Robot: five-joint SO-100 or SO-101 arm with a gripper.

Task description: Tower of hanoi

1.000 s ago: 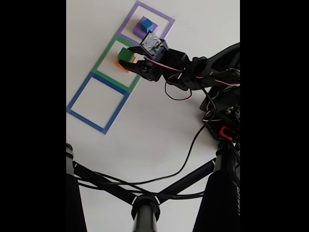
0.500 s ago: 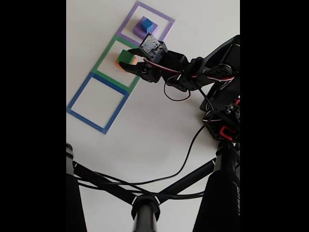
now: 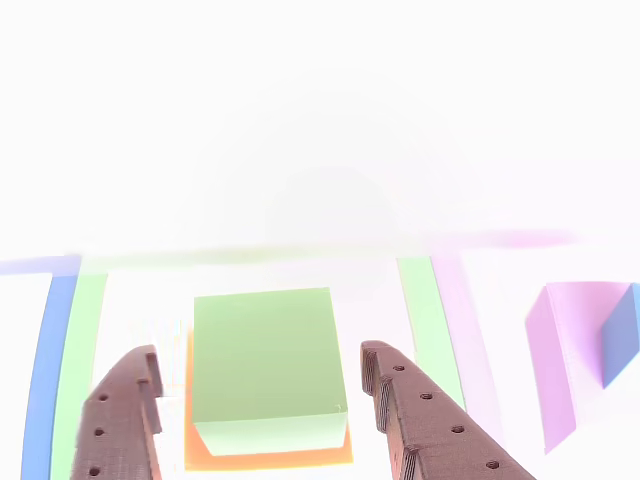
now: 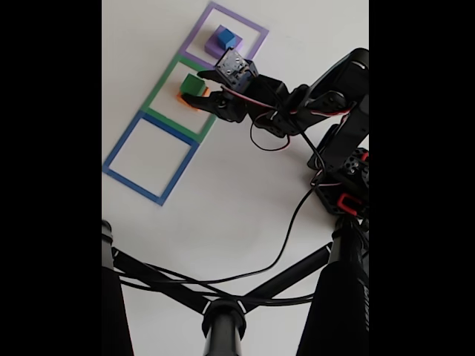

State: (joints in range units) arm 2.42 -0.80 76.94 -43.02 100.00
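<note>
Fixed view, arm stretched low over table, gripper (image 4: 199, 90) spread open astride green cube (image 4: 194, 84) on orange cube (image 3: 268, 458).

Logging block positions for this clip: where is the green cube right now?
In the fixed view the green cube sits on the orange cube inside the green square outline, middle of three; in the other view it lies between the open pincer fingers.

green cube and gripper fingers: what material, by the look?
Green cube: probably plastic or painted wood; flat matte faces, crisp edges, no grain visible. Fingers of the gripper: likely 3D-printed plastic; dark matte brown, stepped inner edges, rows of small holes.
</note>
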